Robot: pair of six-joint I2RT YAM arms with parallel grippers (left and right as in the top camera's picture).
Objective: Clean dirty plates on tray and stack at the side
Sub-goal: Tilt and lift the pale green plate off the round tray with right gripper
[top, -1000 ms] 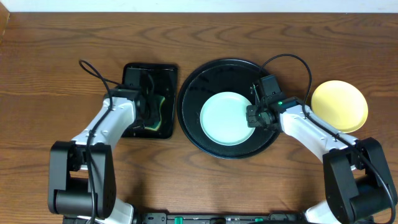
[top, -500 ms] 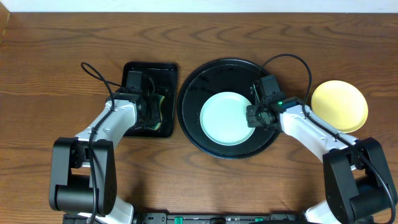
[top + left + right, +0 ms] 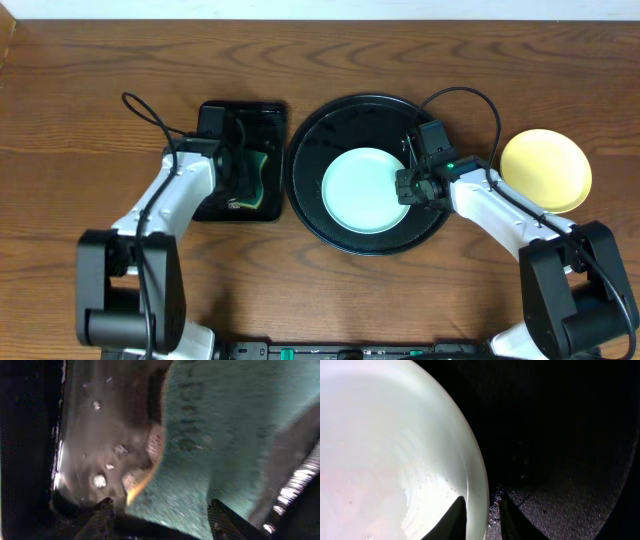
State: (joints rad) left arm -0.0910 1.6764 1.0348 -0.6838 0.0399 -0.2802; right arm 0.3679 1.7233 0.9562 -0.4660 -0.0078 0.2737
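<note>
A pale mint plate (image 3: 365,190) lies in the round black tray (image 3: 340,115). My right gripper (image 3: 405,188) is at its right rim. In the right wrist view its jaws (image 3: 481,501) stand slightly open astride the rim of the plate (image 3: 380,450), with one finger inside it. The other finger is outside over the tray (image 3: 570,435), a small gap from the rim. A yellow plate (image 3: 545,170) sits on the table to the right. My left gripper (image 3: 245,175) hangs open over a green and yellow sponge (image 3: 262,178), which fills about the right half of the left wrist view (image 3: 225,435).
The sponge lies in a smaller rectangular black tray (image 3: 215,120) left of the round tray, and its glossy wet floor (image 3: 100,435) shows under the left fingers. Cables loop above both arms. Bare wooden table lies along the back and at the far left.
My left jaws have opened and let go of the sponge, and that arm has shifted slightly. My right jaws have parted a little at the mint plate's rim. The plates have not moved.
</note>
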